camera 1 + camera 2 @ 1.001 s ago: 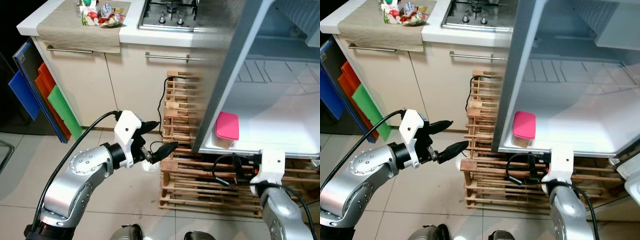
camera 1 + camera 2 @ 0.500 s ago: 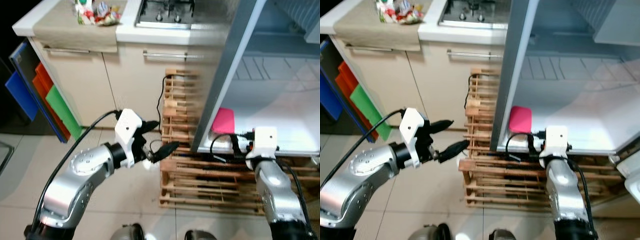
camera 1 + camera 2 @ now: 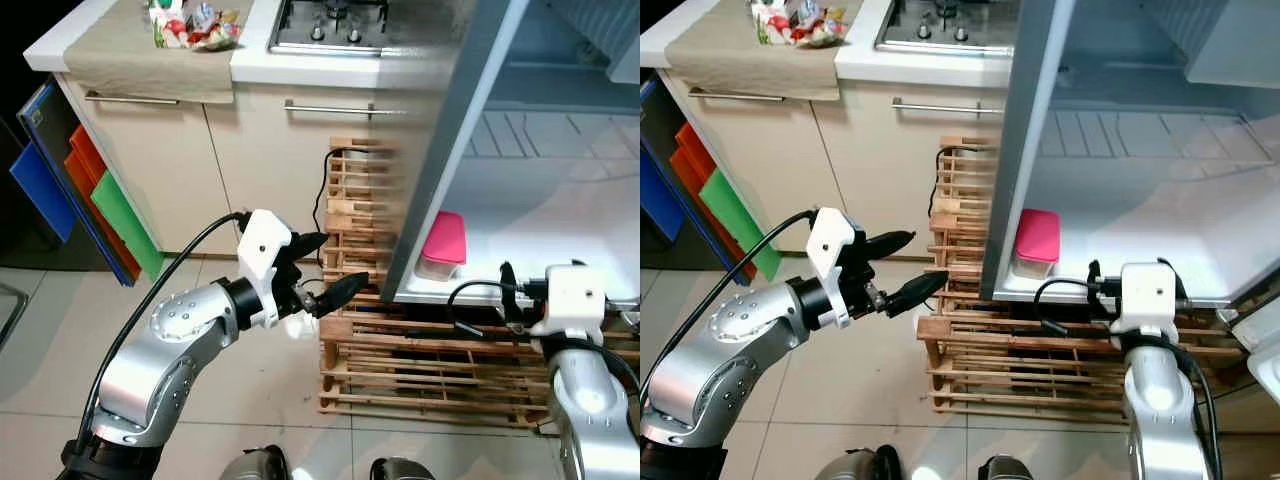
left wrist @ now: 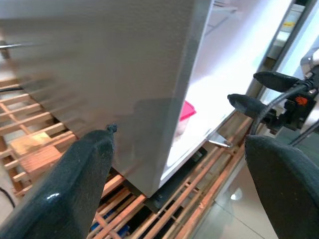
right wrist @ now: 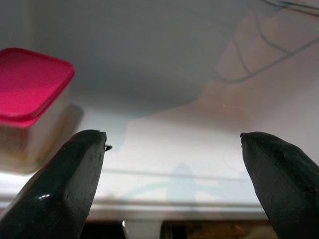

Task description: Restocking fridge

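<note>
Container (image 3: 443,243), pink lid over clear tub, now sits alone on the front left corner of the fridge shelf (image 3: 560,230), just inside the fridge's grey side wall (image 3: 440,160). Half a second ago the right gripper (image 3: 507,291) was up at the shelf lip, close against the tub; now it has drawn back and sits below and to the right of it, apart from it, fingers spread wide with nothing between them. Judgement: the placing is done and the release is clean; one item is stocked, and the arm is free for the next.

Left gripper (image 3: 328,268) hovers out in front of the wooden pallet (image 3: 400,370), fingers parted, holding nothing. Little change in its position over the last second.

Materials, going outward:
- Lid: matte pink plastic, square with rounded corners. Tub beneath is translucent; contents cannot be made out.
- Shelf: smooth white, glossy, with a pale reflection; a wire rack (image 3: 545,135) shows farther back.
- Side wall: flat brushed grey.
- Pallet: raw slatted wood under the fridge, with a black cable (image 3: 325,200) trailing over it.
- Cupboards (image 3: 210,160): cream fronts, thin metal bar handles.
- Table (image 3: 255,62): white top, beige cloth runner, packets (image 3: 195,22) on it, steel hob (image 3: 345,25) beside.
- Floor (image 3: 40,340): pale tiles.

Judgement: further stock probably comes from those packets.
</note>
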Controlling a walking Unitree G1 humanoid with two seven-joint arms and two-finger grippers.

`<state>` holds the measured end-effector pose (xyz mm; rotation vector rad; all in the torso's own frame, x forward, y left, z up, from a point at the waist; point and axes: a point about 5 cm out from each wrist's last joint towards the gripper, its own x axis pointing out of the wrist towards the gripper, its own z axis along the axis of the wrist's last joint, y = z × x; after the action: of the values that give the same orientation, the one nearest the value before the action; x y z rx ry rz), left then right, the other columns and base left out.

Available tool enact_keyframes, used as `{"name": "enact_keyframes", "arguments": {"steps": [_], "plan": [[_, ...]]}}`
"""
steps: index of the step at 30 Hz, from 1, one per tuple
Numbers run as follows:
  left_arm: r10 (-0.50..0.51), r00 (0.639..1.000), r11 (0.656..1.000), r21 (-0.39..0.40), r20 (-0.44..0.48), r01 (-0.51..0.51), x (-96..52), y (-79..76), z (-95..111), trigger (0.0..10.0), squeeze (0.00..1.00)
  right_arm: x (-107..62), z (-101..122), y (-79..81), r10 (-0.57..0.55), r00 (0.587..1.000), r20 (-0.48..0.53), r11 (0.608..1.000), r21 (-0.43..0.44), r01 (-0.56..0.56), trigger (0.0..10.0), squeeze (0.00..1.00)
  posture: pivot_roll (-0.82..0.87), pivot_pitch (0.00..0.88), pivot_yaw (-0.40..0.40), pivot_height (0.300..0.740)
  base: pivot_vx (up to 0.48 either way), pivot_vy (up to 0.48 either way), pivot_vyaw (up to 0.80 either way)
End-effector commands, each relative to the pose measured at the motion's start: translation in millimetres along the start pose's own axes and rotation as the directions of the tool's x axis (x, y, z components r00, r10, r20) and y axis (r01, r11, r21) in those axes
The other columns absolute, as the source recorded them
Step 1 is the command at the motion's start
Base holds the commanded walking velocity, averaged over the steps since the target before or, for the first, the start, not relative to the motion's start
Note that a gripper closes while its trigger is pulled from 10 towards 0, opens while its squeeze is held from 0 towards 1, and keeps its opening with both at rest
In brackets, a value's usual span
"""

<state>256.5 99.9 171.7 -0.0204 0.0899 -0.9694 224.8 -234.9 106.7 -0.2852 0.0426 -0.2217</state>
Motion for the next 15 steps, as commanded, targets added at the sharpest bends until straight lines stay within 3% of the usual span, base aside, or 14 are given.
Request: {"name": "enact_keyframes", "arguments": {"steps": [1,5,6,7,11,15], "plan": [[-0.024,1.000,1.000,0.012,-0.005,0.024,1.3,0.5,1.1,10.0,0.00,-16.1,4.2,3.0,-0.001,1.000,0.013,1.000,0.027,0.001,10.0,0.00,-0.15,0.103,0.041,0.740,0.000,0.000,0.00],[-0.030,1.000,0.999,0.013,-0.003,0.030,2.0,0.6,2.3,10.0,0.00,-33.2,-5.8,6.1,0.057,0.997,-0.058,0.995,0.088,-0.051,10.0,0.00,-0.16,0.099,0.042,0.740,0.000,0.000,0.00],[-0.037,0.999,0.999,0.011,0.000,0.037,4.5,-0.5,2.0,10.0,0.00,-41.3,-16.2,11.6,0.139,0.983,-0.121,0.979,0.169,-0.117,10.0,0.00,-0.18,0.093,0.037,0.740,0.000,0.000,0.00],[-0.039,0.999,0.999,0.011,0.001,0.039,5.8,-1.0,1.5,10.0,0.00,-40.8,-18.2,13.5,0.159,0.979,-0.130,0.972,0.194,-0.132,10.0,0.00,-0.18,0.093,0.037,0.740,0.000,0.000,0.00],[-0.045,0.999,0.999,0.014,0.001,0.045,8.7,-2.5,0.8,10.0,0.00,-29.6,-20.2,17.3,0.182,0.971,-0.155,0.954,0.267,-0.137,10.0,0.00,-0.18,0.091,0.031,0.740,0.000,0.000,0.00],[-0.057,0.998,0.998,0.028,-0.003,0.057,7.7,-3.8,0.5,10.0,0.00,4.8,-6.8,24.3,0.215,0.970,-0.112,0.927,0.335,-0.167,10.0,0.00,-0.17,0.096,0.030,0.740,0.000,0.000,0.00]]}}
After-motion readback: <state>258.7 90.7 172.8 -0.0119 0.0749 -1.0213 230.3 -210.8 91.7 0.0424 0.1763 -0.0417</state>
